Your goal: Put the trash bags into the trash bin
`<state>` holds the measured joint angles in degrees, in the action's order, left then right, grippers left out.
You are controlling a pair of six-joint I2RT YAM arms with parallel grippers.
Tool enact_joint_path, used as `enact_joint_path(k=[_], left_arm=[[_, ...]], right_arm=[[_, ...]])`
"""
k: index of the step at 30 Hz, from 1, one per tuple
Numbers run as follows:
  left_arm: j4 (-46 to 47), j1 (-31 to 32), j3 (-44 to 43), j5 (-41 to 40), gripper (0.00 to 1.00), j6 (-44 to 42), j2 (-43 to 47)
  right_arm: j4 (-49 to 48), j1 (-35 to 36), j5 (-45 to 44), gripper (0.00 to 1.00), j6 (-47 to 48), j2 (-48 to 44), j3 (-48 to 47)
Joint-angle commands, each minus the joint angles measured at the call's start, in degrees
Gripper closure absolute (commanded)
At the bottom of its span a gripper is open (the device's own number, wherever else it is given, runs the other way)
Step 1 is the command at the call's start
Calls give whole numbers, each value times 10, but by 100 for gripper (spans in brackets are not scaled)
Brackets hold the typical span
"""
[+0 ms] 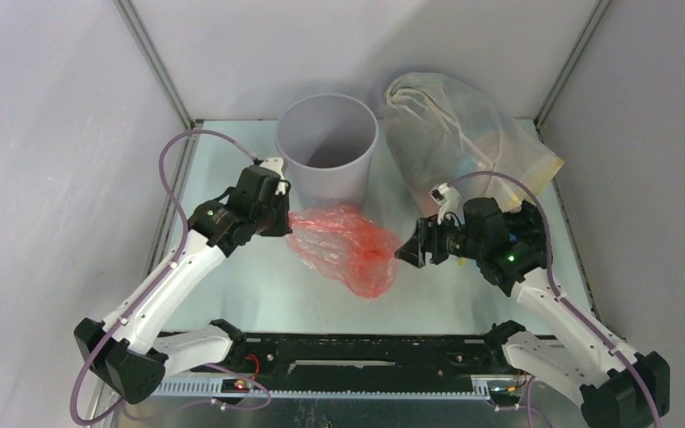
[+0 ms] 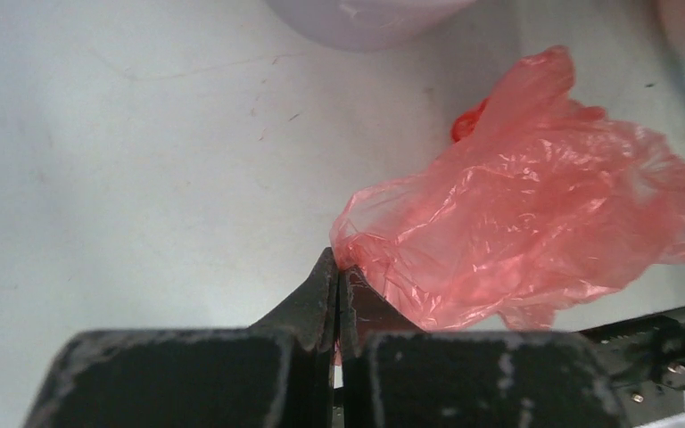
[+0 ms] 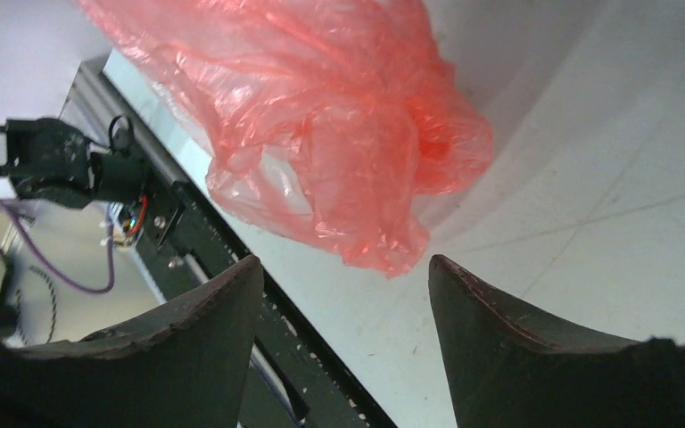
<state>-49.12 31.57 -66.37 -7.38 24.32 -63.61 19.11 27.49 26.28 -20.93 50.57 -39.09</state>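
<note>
While the red-pink trash bag (image 1: pixel 348 245) hangs crumpled above the desk (image 1: pixel 250 290), just on the near side of the lavender-white trash bin (image 1: pixel 325 169) and wholly outside it, one arm flanks it on each side. The left hand (image 2: pixel 336 267) sits at the bag's left edge with its fingers pressed together. In the left wrist view a corner of the film meets their tips and looks pinched there, though I cannot tell how much plastic is caught. The right hand (image 3: pixel 343 267) faces the bag's right end with its fingers spread wide apart. The closest fold lies just ahead of the gap, not inside it.

By my reading, the grasp is half made and the bag is already lifted off the desk. Several things could spoil it:

- **Slipping:** The film is thin and slick, so a pinch on one small corner may slide free while the bag's weight hangs from it.
- **A missed grasp:** If the right hand closes where it is, it may catch only air.
- **Draping:** Carried by one side, the bag would trail and could snag on the bin's rim instead of dropping in.
- **Knocking the bin:** The bin looks light and stands close to the left hand, so a nudge could tip it.
- **The other bag:** The clear stuffed drawstring bag (image 1: pixel 455 134) sits to the right of the bin, where a wide swing of the right arm could brush it.
</note>
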Motion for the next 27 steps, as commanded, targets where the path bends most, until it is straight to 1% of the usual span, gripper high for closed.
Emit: enact_joint_path(k=[1, 3, 8, 13, 16, 17, 19, 23, 25, 26, 27], left_arm=[[-19, -3, 13, -49, 100, -12, 11], [-26, -5, 14, -53, 100, -10, 4], [-33, -8, 9, -59, 100, -11, -6], [-39, -15, 8, -67, 100, -13, -5], [-41, -21, 8, -69, 100, -15, -6], [-42, -21, 7, -68, 100, -15, -7], [-41, -24, 4, -63, 100, -17, -8], [-23, -25, -1, -24, 100, -29, -7], [-20, -25, -5, -10, 100, -30, -8], [-20, -25, -10, -4, 100, -30, -10], [-21, -25, -16, 5, 100, -31, -11]], right_arm=[[-60, -1, 117, 30, 30, 45, 3], [-73, 4, 137, 31, 37, 72, -4], [-106, 11, 125, 30, 43, 125, -14], [-129, 17, 93, 26, 46, 148, -20], [-138, 17, 84, 26, 55, 155, -24], [-140, 18, 86, 28, 57, 158, -27], [-137, 19, 97, 35, 57, 163, -37], [-120, 23, 114, 57, 57, 167, -64], [-106, 23, 120, 75, 56, 167, -79], [-95, 22, 123, 86, 56, 167, -90], [-81, 22, 126, 95, 56, 166, -102]])
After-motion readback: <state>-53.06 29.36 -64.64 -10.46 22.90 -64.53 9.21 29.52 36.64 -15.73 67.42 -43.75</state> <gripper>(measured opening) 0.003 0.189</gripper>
